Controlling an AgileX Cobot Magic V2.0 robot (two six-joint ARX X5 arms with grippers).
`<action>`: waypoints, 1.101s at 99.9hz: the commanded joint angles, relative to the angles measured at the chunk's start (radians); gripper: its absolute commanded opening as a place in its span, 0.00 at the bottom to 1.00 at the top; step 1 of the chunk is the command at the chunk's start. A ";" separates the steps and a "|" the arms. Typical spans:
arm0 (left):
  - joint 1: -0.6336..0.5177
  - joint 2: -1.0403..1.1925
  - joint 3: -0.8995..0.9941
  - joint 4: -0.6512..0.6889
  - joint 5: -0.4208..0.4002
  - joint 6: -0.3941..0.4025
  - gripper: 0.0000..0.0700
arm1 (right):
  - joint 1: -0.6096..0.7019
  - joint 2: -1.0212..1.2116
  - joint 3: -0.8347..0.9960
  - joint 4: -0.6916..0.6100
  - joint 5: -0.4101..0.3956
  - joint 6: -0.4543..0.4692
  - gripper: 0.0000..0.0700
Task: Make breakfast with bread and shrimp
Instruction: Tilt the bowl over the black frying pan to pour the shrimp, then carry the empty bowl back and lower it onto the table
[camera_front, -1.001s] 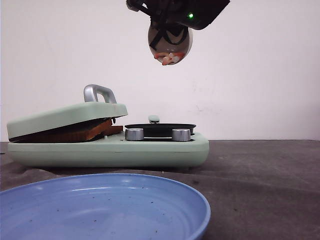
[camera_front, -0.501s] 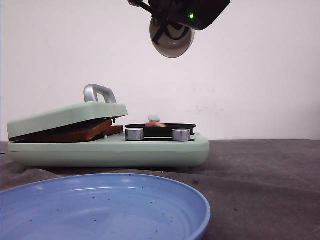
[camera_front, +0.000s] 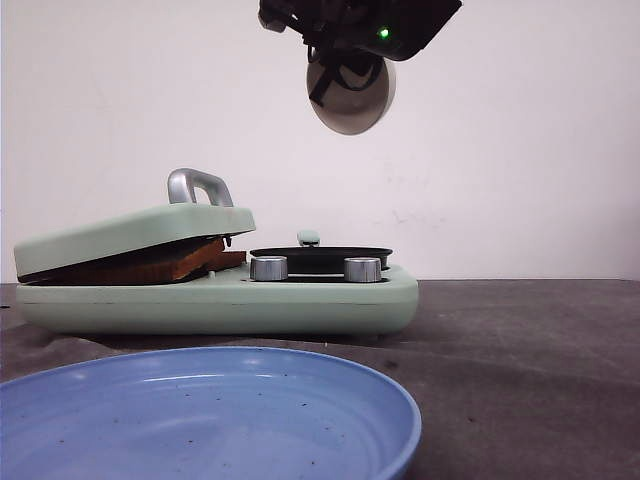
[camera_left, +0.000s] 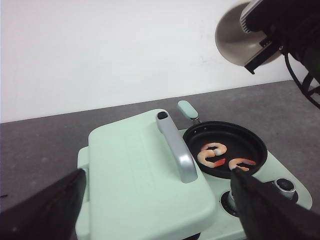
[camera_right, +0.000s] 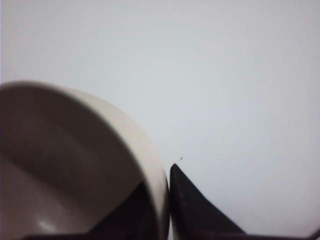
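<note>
Right hand (camera_front: 335, 75) clamps the tipped, empty bowl (camera_front: 352, 95) high above the pan (camera_left: 224, 148), where three shrimp (camera_left: 212, 153) lie.

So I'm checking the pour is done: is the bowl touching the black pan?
Apart. The front view shows the bowl held high by the right gripper, with bare wall between it and the black pan.

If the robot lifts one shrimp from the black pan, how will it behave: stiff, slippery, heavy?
The shrimp in the pan look small and curled, so probably light and fairly firm. Their glossy surface suggests they may slip between tool fingers. The curved shape offers little flat area, so one may well rotate when pinched.
</note>
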 joint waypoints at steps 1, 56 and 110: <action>-0.001 0.001 0.005 0.010 0.001 -0.001 0.73 | 0.004 0.003 0.025 -0.051 0.008 0.097 0.01; -0.001 0.001 0.005 -0.004 0.001 -0.010 0.73 | -0.106 -0.259 0.025 -0.867 -0.157 0.762 0.01; -0.001 0.002 0.005 -0.004 0.001 -0.032 0.73 | -0.429 -0.435 0.027 -1.545 -0.904 1.389 0.01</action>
